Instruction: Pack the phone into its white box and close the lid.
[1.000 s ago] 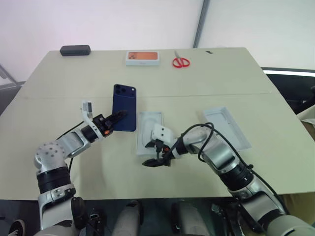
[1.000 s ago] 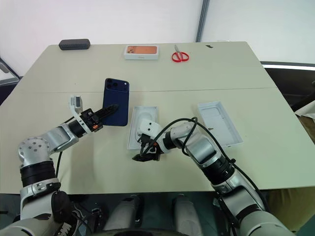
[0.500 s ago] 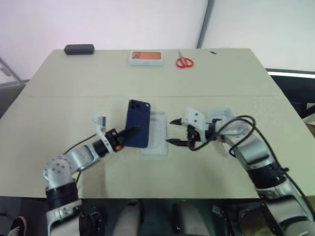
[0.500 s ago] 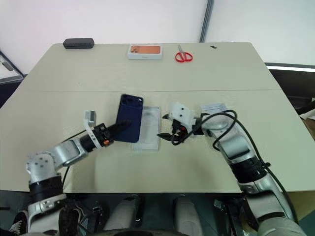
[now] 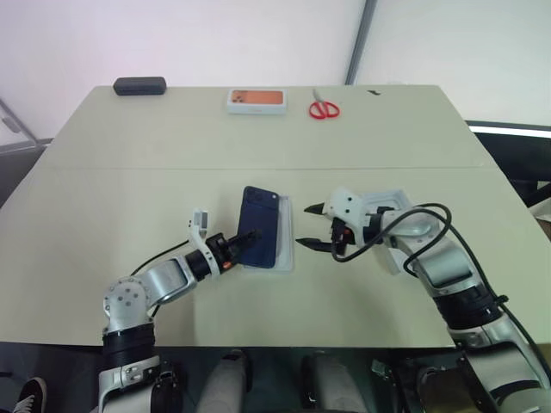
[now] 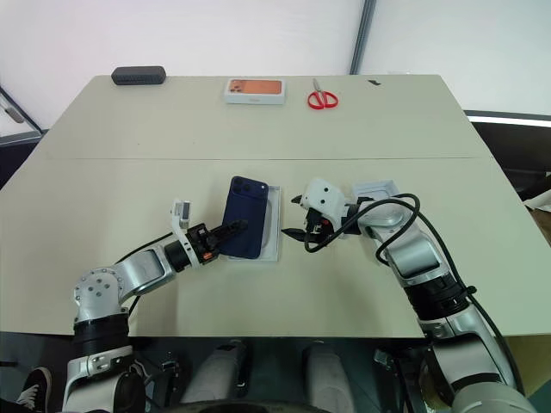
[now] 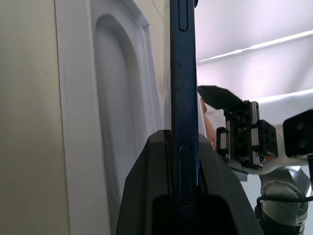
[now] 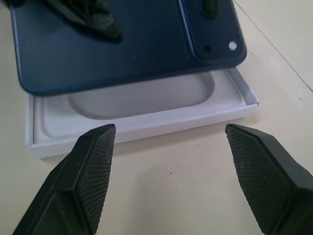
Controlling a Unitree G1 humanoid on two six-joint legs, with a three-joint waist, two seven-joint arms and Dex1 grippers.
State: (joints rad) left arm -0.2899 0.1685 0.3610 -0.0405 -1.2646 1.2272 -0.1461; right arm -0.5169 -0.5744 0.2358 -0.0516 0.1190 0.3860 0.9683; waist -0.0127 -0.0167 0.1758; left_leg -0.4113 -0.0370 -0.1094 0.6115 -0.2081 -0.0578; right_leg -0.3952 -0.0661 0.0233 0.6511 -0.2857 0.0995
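Observation:
My left gripper (image 5: 244, 240) is shut on the left edge of the dark blue phone (image 5: 263, 225). It holds the phone tilted just above the white box (image 5: 287, 234), back up, with the camera cluster at the far end. In the left wrist view the phone (image 7: 183, 73) is edge-on between the fingers, with the box (image 7: 112, 98) beside it. My right gripper (image 5: 306, 227) stands open just right of the box, pointing at it. In the right wrist view its wide-apart fingertips (image 8: 93, 161) frame the box (image 8: 146, 115) under the phone (image 8: 122, 44). The lid (image 5: 393, 200) lies open side up to the right, partly behind my right arm.
At the table's far edge lie a black case (image 5: 139, 86), a white box with an orange picture (image 5: 256, 100) and red scissors (image 5: 323, 109). A seam (image 5: 129, 167) runs across the table just beyond the work area.
My left gripper carried the phone right and down, from left of the box to over it. My right gripper swung from the box's near end to its right side, still open.

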